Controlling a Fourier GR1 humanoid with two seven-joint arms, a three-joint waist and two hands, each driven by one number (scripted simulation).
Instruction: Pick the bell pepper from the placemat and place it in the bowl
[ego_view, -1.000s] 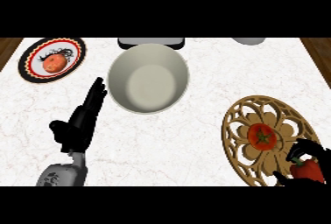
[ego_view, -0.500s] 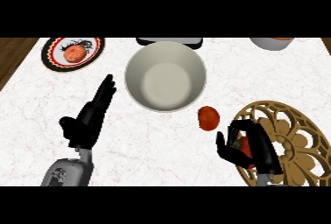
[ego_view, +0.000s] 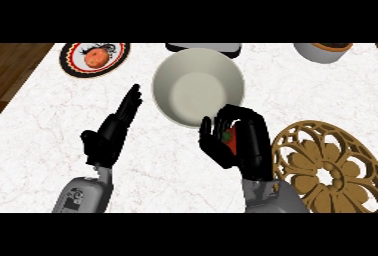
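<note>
Curling round the red bell pepper (ego_view: 230, 138), right hand (ego_view: 240, 142) w/ fingers and thumb wrapped abt it, only a sliver of red and a bit of green stem showing between thumb and fingers. Held off the placemat (ego_view: 328, 172), just beside the near rim of the bowl (ego_view: 198, 87), fingertips overlapping that rim's lower right edge; pepper itself not inside the bowl. Placemat: round, tan, openwork flower pattern, lying to the right of the right hand at the view's lower right, partly cut by the edge. Bowl: pale grey-green, round, nothing in it, sitting centre-top on the white marble counter (ego_view: 44, 130). Left hand (ego_view: 111, 135) open, fingers straight and together, pointing up twd the bowl's left side, apart from it, holding nothing. Grey forearms coming in from the lower edge. At top left, a round plate (ego_view: 74, 62) w/ red-and-black rim, an orange fruit (ego_view: 96, 58) on it, well apart from both hands. Behind the bowl, a dark object (ego_view: 221, 47), mostly hidden, kind not clear. Top right, a grey pot (ego_view: 317, 54), cut by the edge. Brown wood strip (ego_view: 18, 62) at far left.
</note>
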